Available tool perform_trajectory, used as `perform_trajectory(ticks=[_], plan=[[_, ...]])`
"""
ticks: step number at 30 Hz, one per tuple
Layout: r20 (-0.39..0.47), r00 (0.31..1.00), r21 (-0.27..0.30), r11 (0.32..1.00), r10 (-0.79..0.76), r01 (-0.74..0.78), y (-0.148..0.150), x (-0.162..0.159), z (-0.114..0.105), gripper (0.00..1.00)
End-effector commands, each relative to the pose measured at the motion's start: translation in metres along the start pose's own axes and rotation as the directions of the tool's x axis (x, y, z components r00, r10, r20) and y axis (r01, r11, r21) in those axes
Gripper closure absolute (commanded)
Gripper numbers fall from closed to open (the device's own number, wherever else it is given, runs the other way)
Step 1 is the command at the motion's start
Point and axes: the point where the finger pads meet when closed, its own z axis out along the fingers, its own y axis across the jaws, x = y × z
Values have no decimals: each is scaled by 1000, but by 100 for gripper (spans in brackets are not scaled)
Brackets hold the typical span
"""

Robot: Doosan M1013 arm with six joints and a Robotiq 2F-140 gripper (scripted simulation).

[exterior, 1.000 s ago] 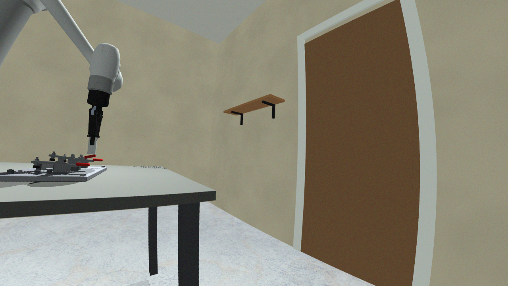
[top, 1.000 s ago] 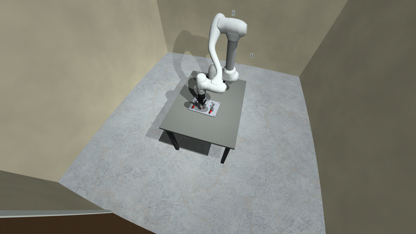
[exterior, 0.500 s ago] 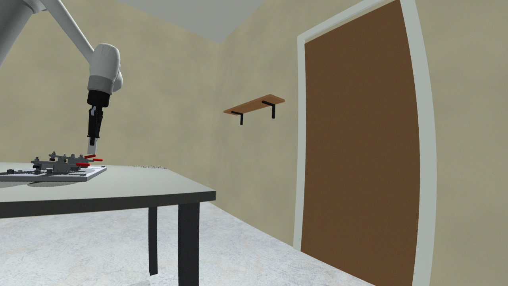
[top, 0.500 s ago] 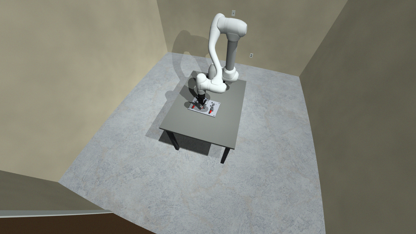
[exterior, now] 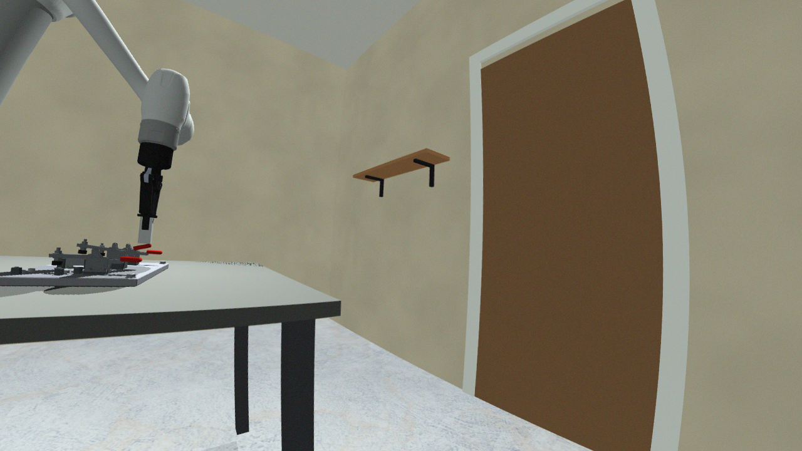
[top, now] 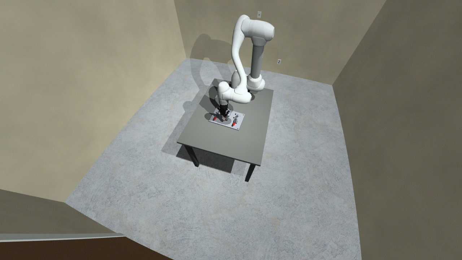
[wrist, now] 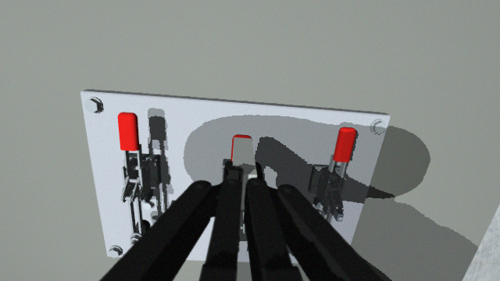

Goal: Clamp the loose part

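I see the white rectangular fixture plate [wrist: 203,117] flat on the table, its three red-capped toggle clamp handles [wrist: 128,131] lying low; the middle handle is half hidden.
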Motion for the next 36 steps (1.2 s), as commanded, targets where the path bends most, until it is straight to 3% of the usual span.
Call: perform_trajectory(ticks=[1, 36], plan=[[0, 1000, 0, 1000, 0, 0, 0, 0, 0, 90], [0, 1000, 0, 1000, 0, 0, 0, 0, 4, 90]])
